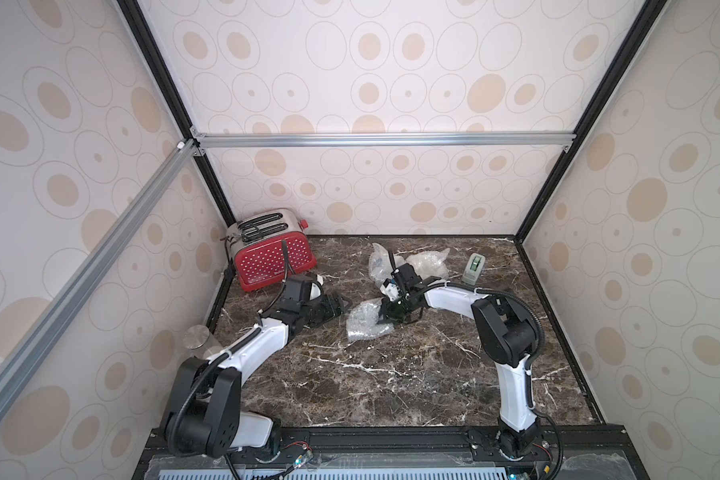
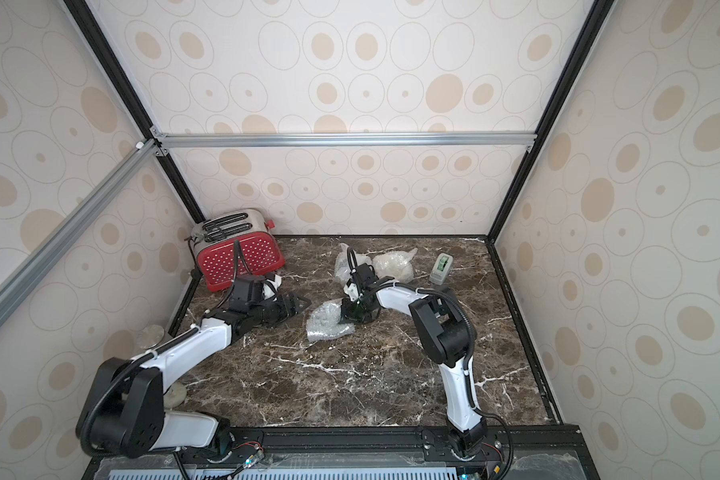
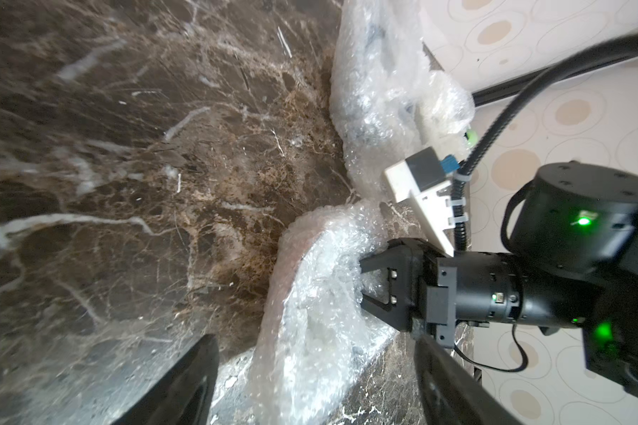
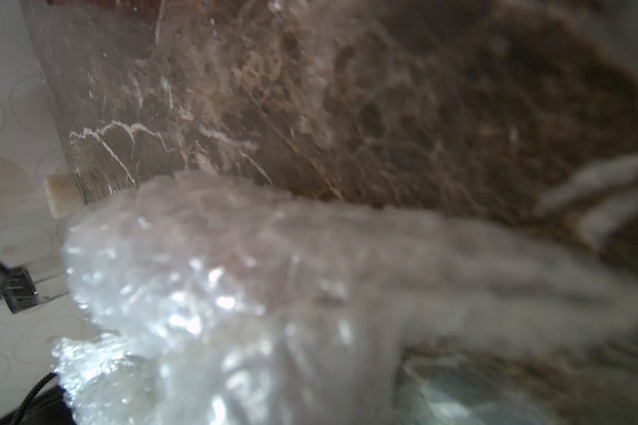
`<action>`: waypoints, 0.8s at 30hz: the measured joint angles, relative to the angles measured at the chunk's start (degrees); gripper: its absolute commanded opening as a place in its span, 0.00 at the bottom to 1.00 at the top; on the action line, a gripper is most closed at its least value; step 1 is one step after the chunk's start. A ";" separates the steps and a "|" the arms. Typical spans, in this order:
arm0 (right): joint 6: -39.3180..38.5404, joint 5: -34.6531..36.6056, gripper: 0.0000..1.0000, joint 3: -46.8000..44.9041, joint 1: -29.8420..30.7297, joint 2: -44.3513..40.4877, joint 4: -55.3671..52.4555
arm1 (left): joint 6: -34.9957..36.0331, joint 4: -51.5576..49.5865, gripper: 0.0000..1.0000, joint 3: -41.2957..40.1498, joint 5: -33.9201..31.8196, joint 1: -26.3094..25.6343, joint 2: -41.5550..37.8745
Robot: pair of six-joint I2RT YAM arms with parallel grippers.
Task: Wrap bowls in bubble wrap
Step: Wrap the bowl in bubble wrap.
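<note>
Soft, even light fills both top views. The pale walls (image 1: 350, 83) read bright, while the dark marble counter (image 1: 391, 374) stays dim and carries only faint, diffuse shadows under the arms (image 1: 258, 340). The black frame posts (image 1: 156, 70) splay outward toward the corners (wide-angle stretch). In the left wrist view the bubble wrap (image 3: 321, 294) is fairly sharp, with white glare on its folds, and the counter farther from it smears into streaks. The right wrist view is soft throughout: the wrap sits too close to the lens, out of focus and spangled with blown highlights.
</note>
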 measured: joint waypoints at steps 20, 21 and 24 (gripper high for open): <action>22.49 7.61 0.00 -11.47 4.33 -4.02 24.87 | -25.99 13.49 0.81 -20.55 -10.29 -13.57 -10.60; 22.84 7.67 0.00 -11.63 4.50 -4.02 25.40 | -26.67 14.67 0.80 -20.52 -10.49 -13.57 -9.53; 23.67 7.93 0.00 -12.33 4.90 -4.02 26.60 | -28.55 17.53 0.77 -20.13 -11.65 -13.57 -5.62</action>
